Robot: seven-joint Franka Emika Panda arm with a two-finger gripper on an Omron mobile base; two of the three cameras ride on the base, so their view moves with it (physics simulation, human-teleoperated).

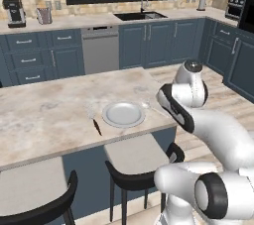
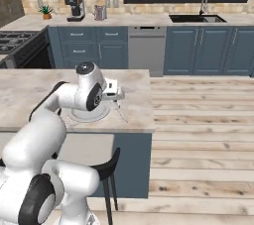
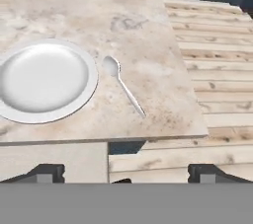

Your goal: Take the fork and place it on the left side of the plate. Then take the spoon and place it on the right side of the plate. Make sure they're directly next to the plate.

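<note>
Arm [image 2: 74, 95] reached over the marble island surface [image 2: 30, 95], its wrist covering much of the plate [image 2: 92, 116]. Tool [image 2: 118, 92] hung above the surface just right of the plate, with the spoon [image 2: 121, 113] lying below it, handle angled toward the near edge. Dark stool [image 2: 106, 169] sat under the overhang.

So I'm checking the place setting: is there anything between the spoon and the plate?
Nothing. In the hand view a narrow strip of bare counter separates the spoon bowl from the plate rim; they don't touch.
</note>
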